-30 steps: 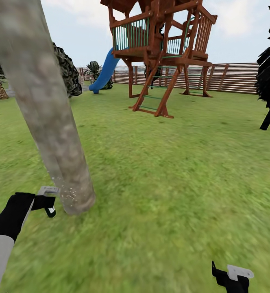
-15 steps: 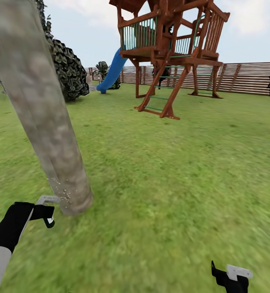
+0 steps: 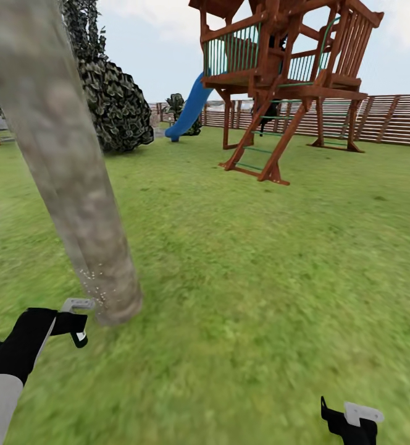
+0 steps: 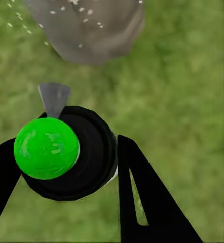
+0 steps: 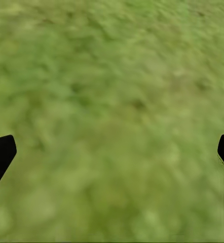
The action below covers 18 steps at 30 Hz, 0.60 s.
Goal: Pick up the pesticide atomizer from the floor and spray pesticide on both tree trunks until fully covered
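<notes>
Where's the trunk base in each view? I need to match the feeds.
Head view: trunk base at lower left, just past the left end effector.
Left wrist view: it sits at the top edge, beyond the atomizer.
Right wrist view: grass between the fingertips.
Shared landmark: the white spray flecks on the base.

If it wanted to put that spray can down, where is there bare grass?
Open lawn spreads from the tree trunk out to the wooden playset, and around the open right tool. It is crowded only at the trunk's base, where the left tool holds the atomizer close to the bark.
</notes>
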Tool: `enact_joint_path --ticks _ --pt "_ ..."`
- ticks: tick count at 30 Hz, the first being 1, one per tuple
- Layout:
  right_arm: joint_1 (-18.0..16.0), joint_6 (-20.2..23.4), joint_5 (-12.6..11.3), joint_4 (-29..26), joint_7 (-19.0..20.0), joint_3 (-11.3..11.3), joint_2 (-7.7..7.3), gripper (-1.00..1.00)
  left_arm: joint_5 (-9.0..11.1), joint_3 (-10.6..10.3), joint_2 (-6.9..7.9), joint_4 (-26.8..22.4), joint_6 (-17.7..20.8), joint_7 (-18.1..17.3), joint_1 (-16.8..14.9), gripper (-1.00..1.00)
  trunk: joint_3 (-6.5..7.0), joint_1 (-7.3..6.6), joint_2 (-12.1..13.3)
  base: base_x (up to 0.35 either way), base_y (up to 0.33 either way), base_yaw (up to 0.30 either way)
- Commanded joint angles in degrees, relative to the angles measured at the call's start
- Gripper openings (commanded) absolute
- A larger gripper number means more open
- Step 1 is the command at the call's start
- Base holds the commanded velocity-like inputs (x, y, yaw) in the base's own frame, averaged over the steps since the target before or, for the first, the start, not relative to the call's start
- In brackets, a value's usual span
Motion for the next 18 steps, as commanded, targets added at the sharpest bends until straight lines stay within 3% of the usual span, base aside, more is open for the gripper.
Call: enact_joint_path --ticks 1,6,18 --pt "-0.1 -0.2 0.5 0.1 0.0 -0.5 -0.01 1.0 -0.6 0.1 -0.02 -0.1 0.2 -0.6 0.0 -1.0 -0.05 0.01 0.0 0.231 -0.196 0.001" --pt "-0.1 -0.2 0.5 0.1 0.0 -0.5 -0.01 1.0 -0.7 0.1 -0.02 -0.1 0.2 -0.5 0.0 -1.0 -0.05 0.01 0.0 0.157 -0.236 0.079" --pt "-0.1 -0.2 0.5 0.1 0.0 -0.5 -0.01 1.0 -0.7 0.1 -0.02 0.0 0.2 -0.5 0.0 -1.0 -0.05 0.01 0.0 0.021 -0.269 0.271"
